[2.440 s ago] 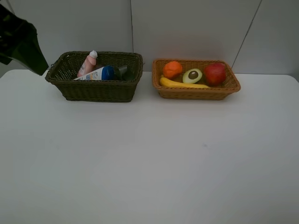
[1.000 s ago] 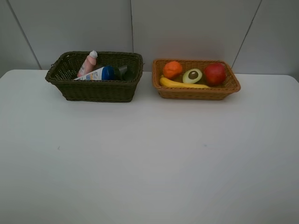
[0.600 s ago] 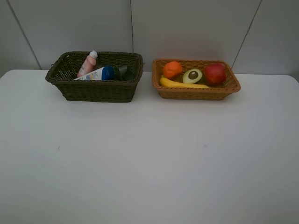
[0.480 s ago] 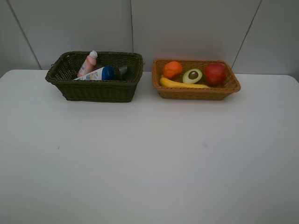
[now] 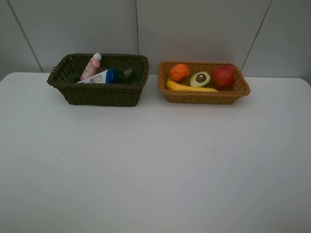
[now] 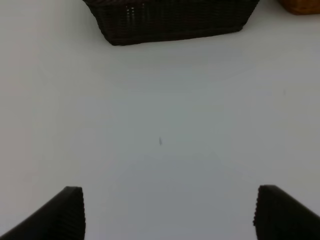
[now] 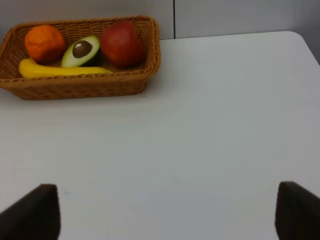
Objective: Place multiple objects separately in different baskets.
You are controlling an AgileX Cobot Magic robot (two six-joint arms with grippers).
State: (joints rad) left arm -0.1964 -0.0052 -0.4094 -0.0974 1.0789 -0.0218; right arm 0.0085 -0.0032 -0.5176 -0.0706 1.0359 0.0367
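Over on the white table [image 5: 155, 160], the dark olive-brown basket [image 5: 99, 93] is holding the pink bottle [image 5: 91, 66] and blue-capped tube [image 5: 101, 76], while the orange-tan basket [image 5: 204, 95] is holding orange [image 5: 179, 72], banana [image 5: 187, 88], avocado half [image 5: 200, 78] and apple [image 5: 223, 76]. Both the left gripper [image 6: 167, 212] and right gripper [image 7: 170, 212] are hanging wide, gripping nothing.

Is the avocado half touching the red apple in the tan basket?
Cannot tell. In the right wrist view the avocado half and the red apple overlap with no visible gap, but the apple may just sit behind it; the high view doesn't settle it.
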